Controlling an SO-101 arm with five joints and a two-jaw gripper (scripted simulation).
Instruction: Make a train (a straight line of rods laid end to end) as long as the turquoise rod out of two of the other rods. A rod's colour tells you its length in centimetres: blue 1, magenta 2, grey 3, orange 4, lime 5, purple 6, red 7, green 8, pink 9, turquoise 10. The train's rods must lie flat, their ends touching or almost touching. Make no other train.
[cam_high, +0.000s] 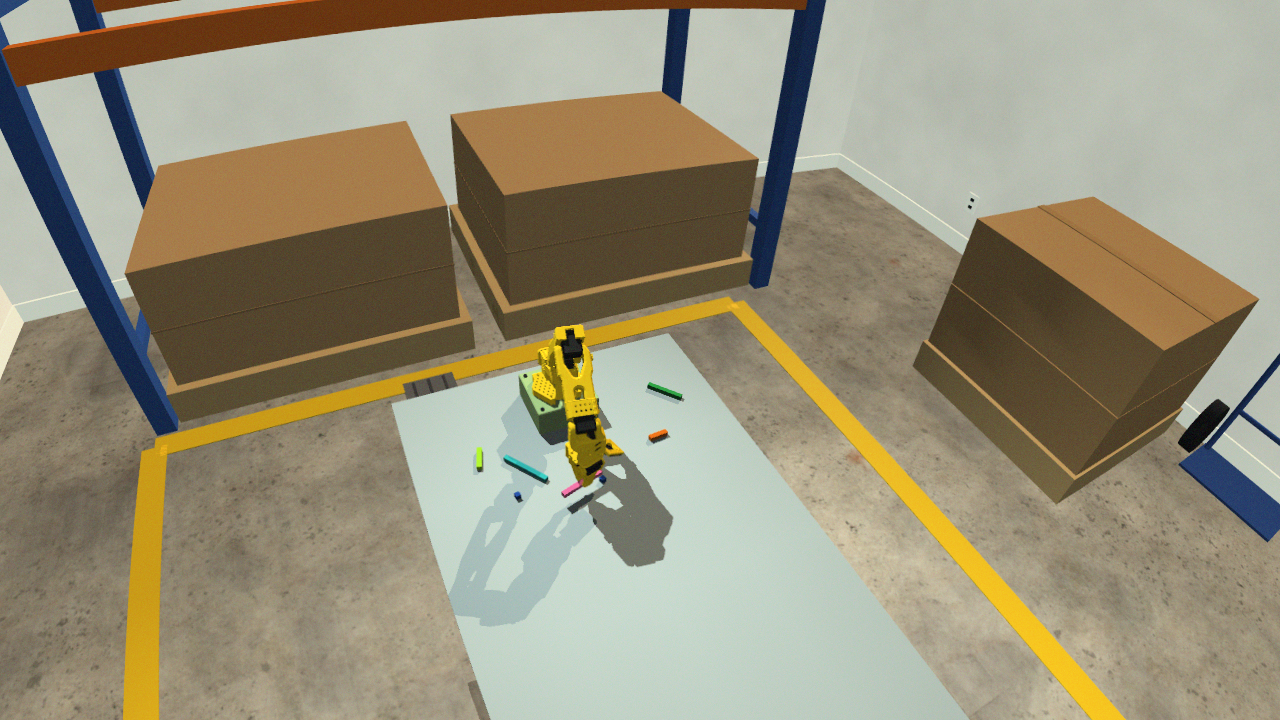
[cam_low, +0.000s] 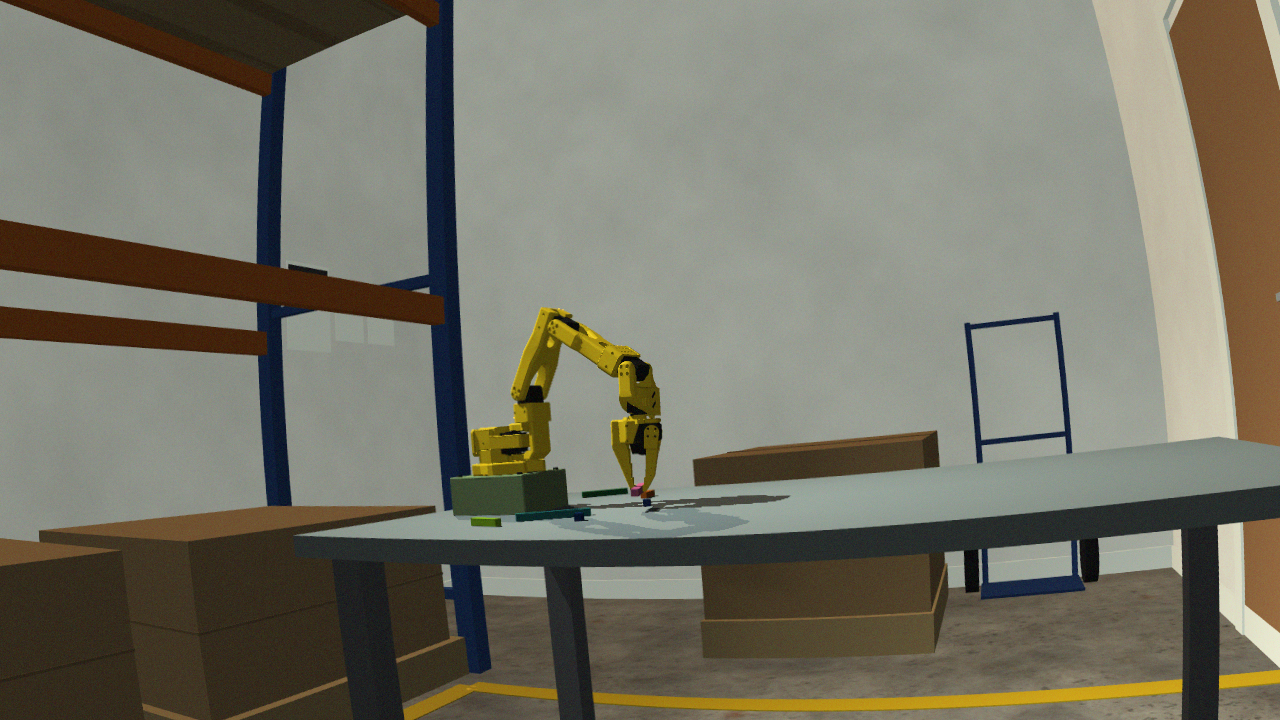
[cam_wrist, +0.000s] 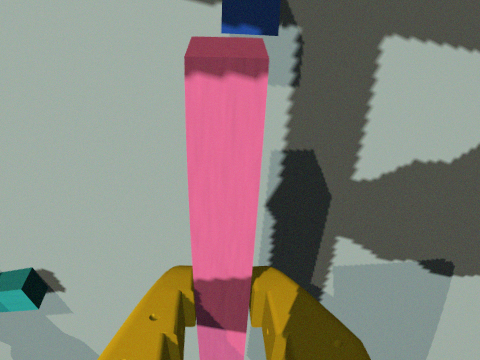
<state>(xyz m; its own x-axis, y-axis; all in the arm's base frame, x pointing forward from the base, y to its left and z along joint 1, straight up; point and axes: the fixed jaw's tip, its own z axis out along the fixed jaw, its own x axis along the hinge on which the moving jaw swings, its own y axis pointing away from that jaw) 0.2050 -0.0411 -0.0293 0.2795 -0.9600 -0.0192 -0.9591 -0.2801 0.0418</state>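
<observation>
My gripper (cam_high: 586, 483) (cam_low: 640, 488) (cam_wrist: 222, 300) is shut on the pink rod (cam_high: 571, 489) (cam_low: 636, 490) (cam_wrist: 225, 150) and holds it level, a little above the table; its shadow lies apart from it. A blue rod (cam_high: 602, 480) (cam_low: 647, 502) (cam_wrist: 251, 15) lies just past the pink rod's far end in the wrist view. The second blue rod (cam_high: 517, 495) (cam_low: 579, 517) lies near the turquoise rod (cam_high: 525, 468) (cam_low: 537, 516) (cam_wrist: 17, 300), which is left of the gripper. The orange rod (cam_high: 657, 436) and green rod (cam_high: 665, 391) (cam_low: 604, 493) lie to the right, the lime rod (cam_high: 478, 459) (cam_low: 486, 522) far left.
The arm's green base block (cam_high: 542, 413) (cam_low: 510, 494) stands at the back of the pale table (cam_high: 680, 644) (cam_low: 1029, 483). The arm's shadow falls on the table around and in front of the gripper. Large cartons and a blue rack stand beyond the table.
</observation>
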